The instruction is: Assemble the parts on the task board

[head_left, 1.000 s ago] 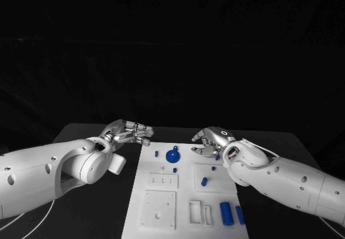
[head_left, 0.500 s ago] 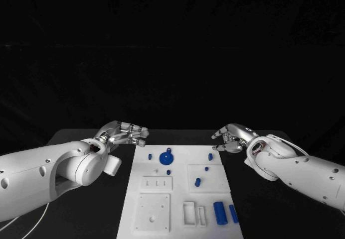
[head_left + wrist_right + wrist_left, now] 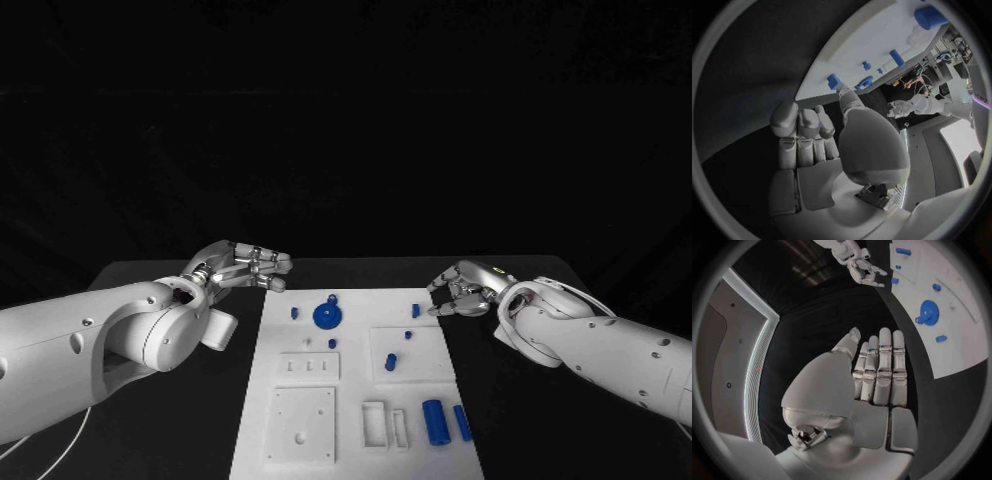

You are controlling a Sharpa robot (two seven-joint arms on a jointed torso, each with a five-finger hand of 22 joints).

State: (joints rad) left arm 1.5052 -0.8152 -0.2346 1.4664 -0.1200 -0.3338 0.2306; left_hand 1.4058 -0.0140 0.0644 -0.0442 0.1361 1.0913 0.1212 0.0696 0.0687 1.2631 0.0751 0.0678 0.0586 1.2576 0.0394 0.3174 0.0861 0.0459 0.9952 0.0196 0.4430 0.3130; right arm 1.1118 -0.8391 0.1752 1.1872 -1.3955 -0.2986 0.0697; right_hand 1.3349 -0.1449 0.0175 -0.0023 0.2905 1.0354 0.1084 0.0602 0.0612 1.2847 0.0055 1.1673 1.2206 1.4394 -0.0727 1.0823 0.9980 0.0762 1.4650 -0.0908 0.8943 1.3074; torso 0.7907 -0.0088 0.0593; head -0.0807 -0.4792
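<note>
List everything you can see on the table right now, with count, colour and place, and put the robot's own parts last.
Task board: one, white, middle of the table, running lengthwise away from the robot.
Gear-shaped part: one, blue, far left area of the board.
Small parts: several, blue, scattered over the board's far half; too small to count surely.
Cylinder parts: two, blue, side by side at the board's near right corner.
Table: one, black, under the board.
Left hand: one, silver, above the table off the board's far left corner, holding nothing, fingers apart.
Right hand: one, silver, at the board's far right corner, fingers curled, nothing visibly held.
</note>
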